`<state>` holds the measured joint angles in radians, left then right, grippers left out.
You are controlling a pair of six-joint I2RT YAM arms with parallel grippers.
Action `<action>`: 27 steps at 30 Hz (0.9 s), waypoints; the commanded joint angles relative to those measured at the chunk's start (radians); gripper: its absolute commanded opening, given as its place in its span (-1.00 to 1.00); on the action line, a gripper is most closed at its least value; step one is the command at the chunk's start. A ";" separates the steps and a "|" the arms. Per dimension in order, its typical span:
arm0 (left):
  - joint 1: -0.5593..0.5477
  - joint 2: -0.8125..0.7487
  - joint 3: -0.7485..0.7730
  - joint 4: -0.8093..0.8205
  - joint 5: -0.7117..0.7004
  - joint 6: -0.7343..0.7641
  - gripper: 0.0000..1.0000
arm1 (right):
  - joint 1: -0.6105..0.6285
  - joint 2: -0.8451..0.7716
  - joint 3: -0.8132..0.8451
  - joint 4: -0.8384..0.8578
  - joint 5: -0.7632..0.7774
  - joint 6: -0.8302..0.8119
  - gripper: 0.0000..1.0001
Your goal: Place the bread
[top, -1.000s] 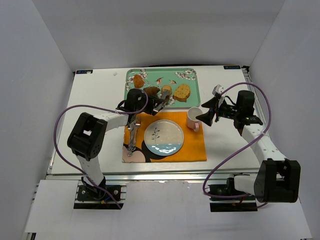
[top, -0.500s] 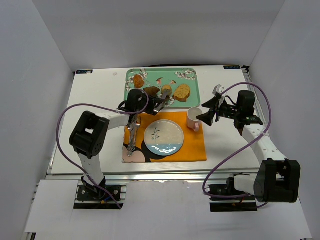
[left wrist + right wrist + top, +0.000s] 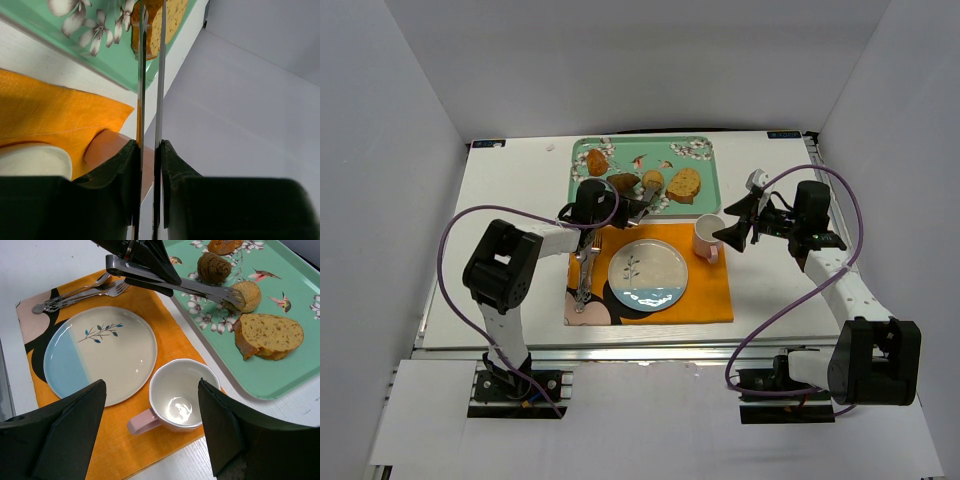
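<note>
The bread, a small round golden-tan bun (image 3: 653,180), sits on the green floral tray (image 3: 620,150); it also shows in the right wrist view (image 3: 248,295). My left gripper (image 3: 620,206) is shut on metal tongs (image 3: 175,285), whose two tips lie against the bun's near side. In the left wrist view the tong blades (image 3: 161,75) run up from my left gripper (image 3: 150,146) toward the tray (image 3: 100,55); the bun cannot be made out there. My right gripper (image 3: 735,228) is open and empty, hovering over the pink mug (image 3: 182,400).
On the tray lie a dark brown wedge (image 3: 214,267), a large tan slice (image 3: 270,335) and an orange piece (image 3: 597,161). An orange placemat (image 3: 710,295) holds a blue-and-cream plate (image 3: 648,275), the mug (image 3: 708,236) and cutlery (image 3: 585,270).
The left arm's elbow has shifted slightly to the right; the tongs stay at the bun. The right arm has not moved.
</note>
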<state>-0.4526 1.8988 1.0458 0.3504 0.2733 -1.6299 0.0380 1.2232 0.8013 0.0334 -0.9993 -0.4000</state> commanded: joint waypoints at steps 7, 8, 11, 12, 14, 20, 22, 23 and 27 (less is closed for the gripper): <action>0.005 -0.156 0.020 -0.077 0.079 0.182 -0.90 | -0.013 -0.022 -0.002 0.022 -0.030 -0.008 0.57; 0.005 -0.174 0.019 -0.091 0.084 0.203 -0.92 | -0.015 -0.024 -0.001 0.022 -0.032 -0.010 0.57; 0.005 -0.262 0.007 -0.183 0.095 0.316 -0.97 | -0.013 -0.022 0.001 0.019 -0.032 -0.013 0.57; 0.003 -0.317 -0.009 -0.233 0.112 0.333 -0.98 | -0.013 -0.022 0.004 0.016 -0.032 -0.014 0.57; 0.003 -0.384 -0.044 -0.264 0.142 0.360 -0.99 | -0.013 -0.024 0.010 0.008 -0.032 -0.022 0.57; 0.003 -0.702 -0.202 -0.602 0.197 0.411 -0.97 | -0.015 -0.016 0.021 -0.009 -0.042 -0.040 0.57; 0.000 -0.785 -0.324 -0.623 0.227 0.369 -0.97 | -0.015 -0.008 0.021 0.003 -0.047 -0.031 0.57; -0.001 -0.863 -0.367 -0.631 0.256 0.326 -0.95 | -0.015 -0.007 0.021 0.006 -0.048 -0.030 0.56; -0.015 -1.018 -0.506 -0.651 0.282 0.242 -0.87 | -0.015 0.007 0.022 0.013 -0.056 -0.028 0.57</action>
<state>-0.4576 0.9512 0.6014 -0.2279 0.4957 -1.3209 0.0269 1.2240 0.8017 0.0250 -1.0245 -0.4236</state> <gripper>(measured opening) 0.319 0.784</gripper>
